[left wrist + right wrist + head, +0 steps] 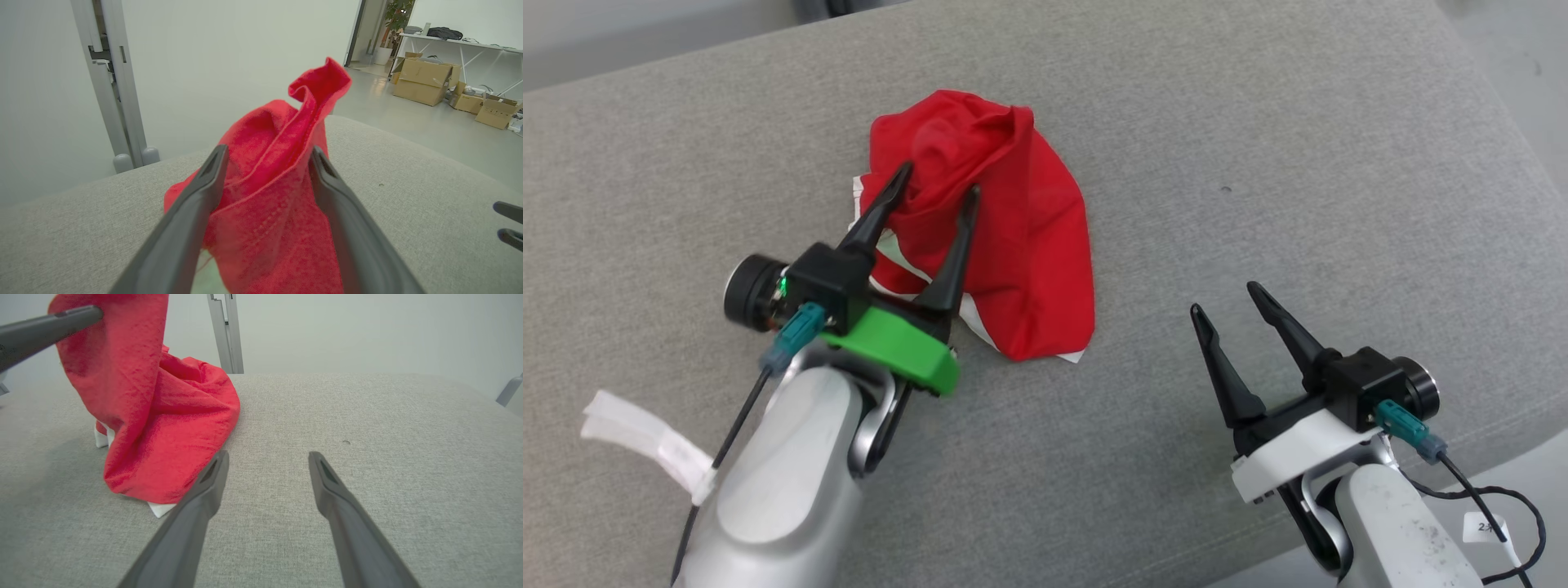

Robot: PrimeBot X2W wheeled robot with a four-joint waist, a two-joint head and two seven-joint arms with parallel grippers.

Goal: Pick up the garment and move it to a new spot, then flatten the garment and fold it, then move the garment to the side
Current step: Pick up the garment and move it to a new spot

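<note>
**Head view, then each wrist: red garment heaped between spread left fingers**

Head view: the red garment (1029, 245), white-trimmed at its edges, lies bunched in a heap on the grey cushion (1298, 147), left of centre. The left pincer (939, 181) stands wide, its two fingers straddling the near side of the heap without pinching it. The right pincer (1225, 300) is wide too and empty, over bare cushion well apart from the cloth.

Left wrist view: a ridge of the garment (278, 228) rises between the fingers of the left pincer (269, 151), and a hemmed fold curls above their tips. The cloth seems to brush the inner faces, but the jaws are not closed on it.

Right wrist view: the garment (171, 428) stands in a tall soft peak beside one finger of the left pincer (49, 320). Its base rests on the cushion, and a white corner (161, 508) pokes out below. The right pincer (268, 455) gapes over bare cushion well to the right of the heap.

The cloth looks thin, light and limp, so it will likely sag and hold no shape once lifted. A grab at the middle of the heap would probably raise a wad. A hem or the white-trimmed corner seems the better hold, giving an edge to pull flat. Few layers between narrow tips may slip.
</note>
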